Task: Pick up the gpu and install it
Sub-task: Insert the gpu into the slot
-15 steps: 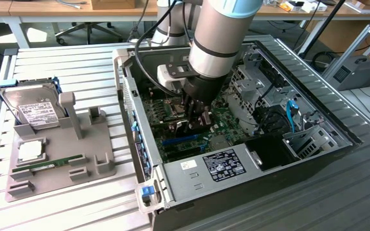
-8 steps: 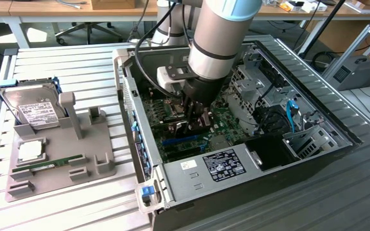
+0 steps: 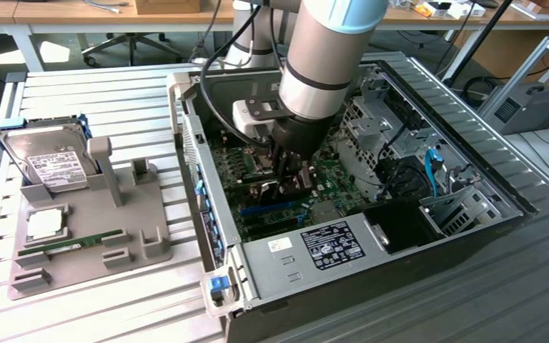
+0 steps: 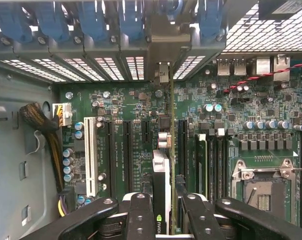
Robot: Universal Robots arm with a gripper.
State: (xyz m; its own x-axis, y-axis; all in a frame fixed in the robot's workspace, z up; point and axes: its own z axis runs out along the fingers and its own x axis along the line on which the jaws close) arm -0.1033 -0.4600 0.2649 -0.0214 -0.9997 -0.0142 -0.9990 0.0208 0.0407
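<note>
Pincer grips gpu inside case, seemingly slotted.

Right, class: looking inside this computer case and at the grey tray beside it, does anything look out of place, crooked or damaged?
Nothing stands out. The pincer grips the graphics card on edge, parallel to the motherboard slots, not tilted. The hard drive sits in its holder on the tray.

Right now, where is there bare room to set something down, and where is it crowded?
Bare slatted table lies beyond the grey fixture, at the exterior view's left of the computer case, and along the case's right side. Inside the case it is crowded: the gripper holds the gpu edge-on over the motherboard.
</note>
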